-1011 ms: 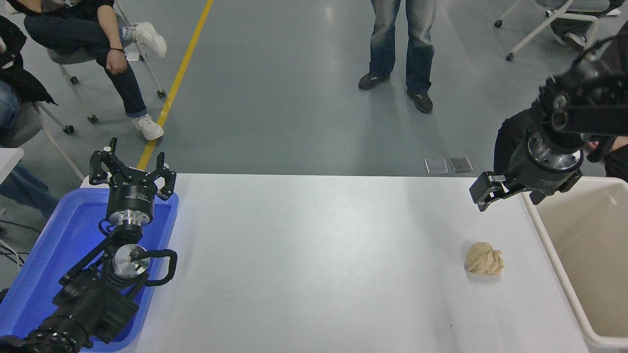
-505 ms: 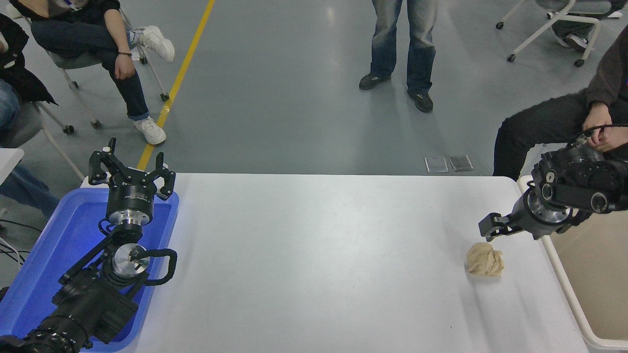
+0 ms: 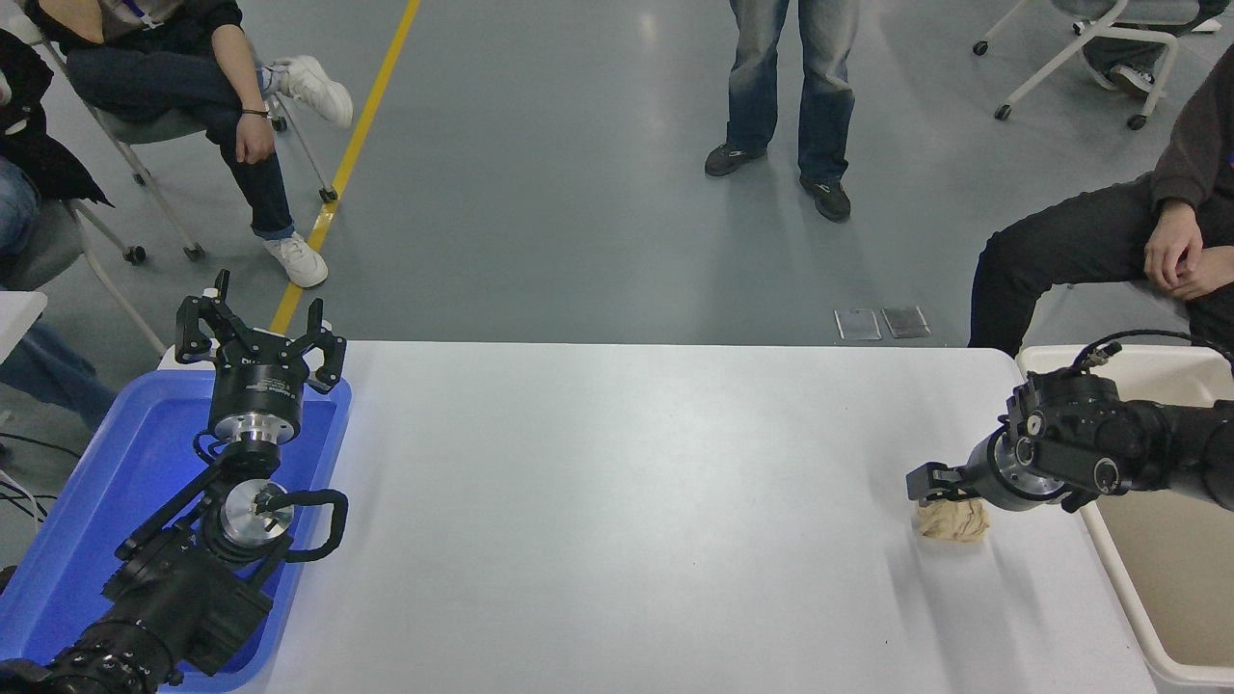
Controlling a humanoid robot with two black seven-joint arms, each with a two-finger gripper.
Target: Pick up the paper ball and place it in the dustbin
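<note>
Reaching in from the dustbin [image 3: 1051, 359] side, the right gripper [image 3: 940, 485] is sitting right over the paper ball [image 3: 952, 521]. I cannot tell if it is grabbing yet. The left gripper [image 3: 258, 333] is waiting far away.

Both arms [image 3: 164, 578] are matte black with bare silver metal wrist rings and looping black cables.

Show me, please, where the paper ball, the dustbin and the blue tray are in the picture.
paper ball [image 3: 954, 523], head view, on its visible lower half below the right gripper.
dustbin [image 3: 1109, 557], head view, on its near-left rim.
blue tray [image 3: 116, 463], head view, on its bare floor left of the parked arm.
</note>
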